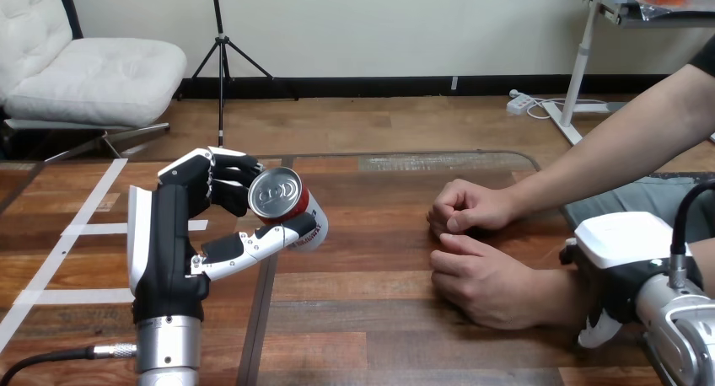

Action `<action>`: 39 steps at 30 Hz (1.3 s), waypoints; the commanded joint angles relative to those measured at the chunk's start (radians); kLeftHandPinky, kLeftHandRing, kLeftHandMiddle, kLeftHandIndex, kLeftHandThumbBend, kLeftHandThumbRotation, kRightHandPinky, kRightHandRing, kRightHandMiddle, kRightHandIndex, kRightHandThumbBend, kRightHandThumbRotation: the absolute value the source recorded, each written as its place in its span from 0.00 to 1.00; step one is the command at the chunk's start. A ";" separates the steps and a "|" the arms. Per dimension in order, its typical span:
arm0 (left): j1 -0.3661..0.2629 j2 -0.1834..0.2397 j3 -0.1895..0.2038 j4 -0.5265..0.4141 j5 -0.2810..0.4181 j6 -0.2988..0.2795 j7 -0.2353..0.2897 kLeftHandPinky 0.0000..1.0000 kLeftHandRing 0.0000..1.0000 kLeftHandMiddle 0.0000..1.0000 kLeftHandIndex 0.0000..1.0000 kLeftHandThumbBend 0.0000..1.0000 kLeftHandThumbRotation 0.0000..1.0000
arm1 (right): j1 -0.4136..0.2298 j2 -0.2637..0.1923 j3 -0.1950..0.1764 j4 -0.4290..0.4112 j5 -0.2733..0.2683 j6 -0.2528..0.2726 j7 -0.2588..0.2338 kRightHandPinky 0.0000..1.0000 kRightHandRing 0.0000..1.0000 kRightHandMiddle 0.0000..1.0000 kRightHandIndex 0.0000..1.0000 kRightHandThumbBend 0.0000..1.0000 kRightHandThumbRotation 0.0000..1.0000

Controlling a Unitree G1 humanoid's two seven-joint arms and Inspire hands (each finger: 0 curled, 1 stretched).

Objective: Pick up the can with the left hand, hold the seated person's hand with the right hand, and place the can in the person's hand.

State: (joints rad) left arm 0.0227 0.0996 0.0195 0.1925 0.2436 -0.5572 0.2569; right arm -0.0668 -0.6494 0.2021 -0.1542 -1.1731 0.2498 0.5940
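My left hand is raised at the left, fingers and thumb curled round a red can. The can is tilted, with its silver top facing me. It hangs above the table, well left of the person's hands. The person's nearer hand lies palm down on the wooden table; the farther hand rests beside it as a loose fist. My right hand sits over the wrist of the nearer hand at the lower right, back upward. Its thumb curls under the wrist's near side.
White tape strips mark the table's left part. A dark seam runs down the table below the can. The person's forearm reaches in from the upper right.
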 commanded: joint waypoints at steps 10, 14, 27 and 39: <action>-0.046 -0.003 0.017 -0.072 -0.004 -0.003 0.008 0.39 0.42 0.45 0.44 0.72 0.00 | -0.082 0.019 0.022 -0.003 0.044 -0.009 0.017 0.74 0.83 0.85 0.83 0.78 0.17; -0.043 -0.003 0.017 -0.075 -0.008 -0.003 0.005 0.38 0.41 0.45 0.44 0.72 0.00 | -0.092 0.021 0.032 0.006 0.049 -0.009 0.027 0.76 0.84 0.86 0.84 0.78 0.17; -0.033 -0.007 0.017 -0.086 -0.018 -0.003 0.000 0.38 0.41 0.45 0.43 0.71 0.00 | -0.114 0.035 0.060 0.070 0.047 -0.026 -0.014 0.80 0.84 0.86 0.84 0.79 0.18; -0.022 -0.005 0.017 -0.095 -0.018 -0.009 -0.003 0.38 0.41 0.45 0.43 0.71 0.00 | -0.131 0.041 0.082 0.104 0.052 -0.025 -0.042 0.80 0.83 0.85 0.82 0.80 0.16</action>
State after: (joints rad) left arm 0.0407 0.0996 0.0205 0.1708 0.2420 -0.5480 0.2526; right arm -0.1250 -0.6264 0.2794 -0.0651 -1.1322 0.2227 0.5758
